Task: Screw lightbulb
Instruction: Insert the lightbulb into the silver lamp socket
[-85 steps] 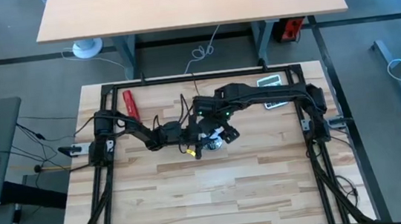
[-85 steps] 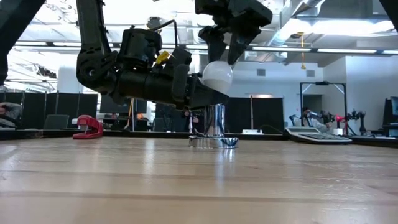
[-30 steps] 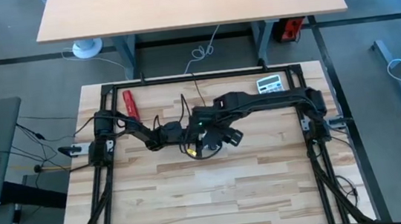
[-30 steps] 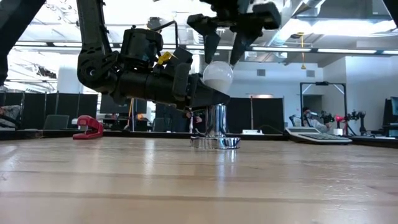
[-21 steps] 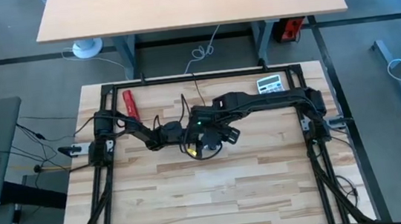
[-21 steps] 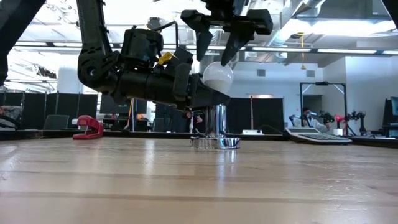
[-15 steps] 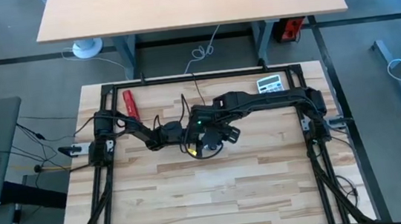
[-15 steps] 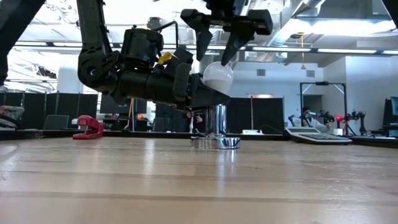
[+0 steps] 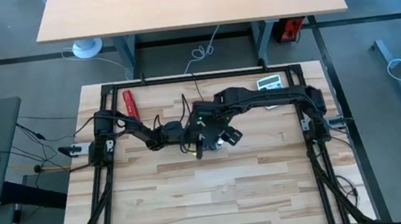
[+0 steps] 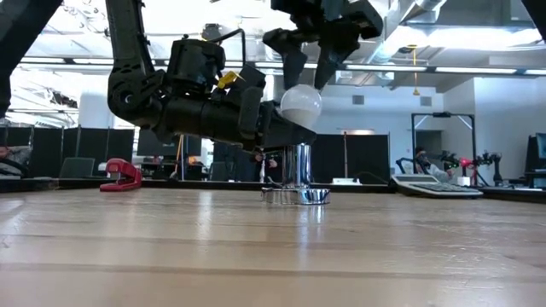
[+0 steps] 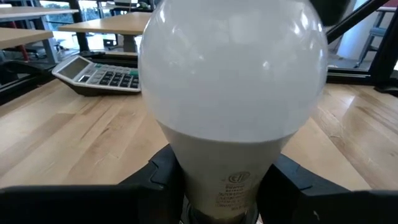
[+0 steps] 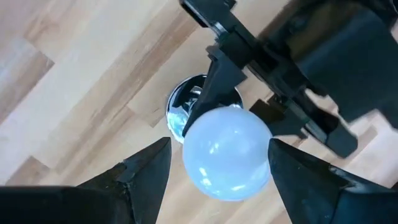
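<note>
The left gripper (image 10: 269,126) is holding the shiny socket by its upper part, fingers clamped on it, with the lightbulb sitting in the top of it. The right gripper (image 10: 309,60) is sitting over the bulb's dome with fingers spread, now turned compared with half a second ago (probably resetting between twists). Beside the socket, a calculator (image 9: 268,82) is lying.
</note>
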